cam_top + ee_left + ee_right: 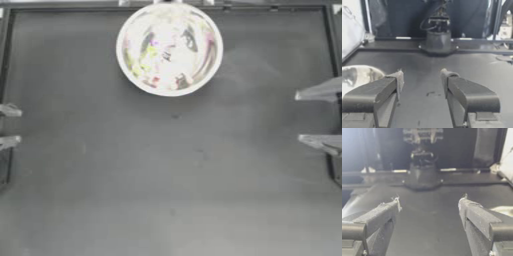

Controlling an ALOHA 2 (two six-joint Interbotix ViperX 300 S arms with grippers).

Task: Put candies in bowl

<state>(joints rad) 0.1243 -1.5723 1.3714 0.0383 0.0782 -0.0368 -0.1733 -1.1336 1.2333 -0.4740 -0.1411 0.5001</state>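
Note:
The shiny white-silvery bowl (169,48) stands at the table's far middle. Inside it I make out blurred coloured shapes, yellow-green, pink and red, that look like candies (155,70) mixed with reflections. Part of the bowl's rim (358,75) shows in the left wrist view and a sliver of it (504,209) in the right wrist view. My left gripper (9,126) is drawn back at the left edge, open and holding nothing. Over at the right edge my right gripper (309,116) is also open and holding nothing. Both are far from the bowl.
A raised dark frame (167,8) runs around the table. The opposite arm's base (438,42) stands across the table in the left wrist view, and the other arm's base (422,173) in the right wrist view.

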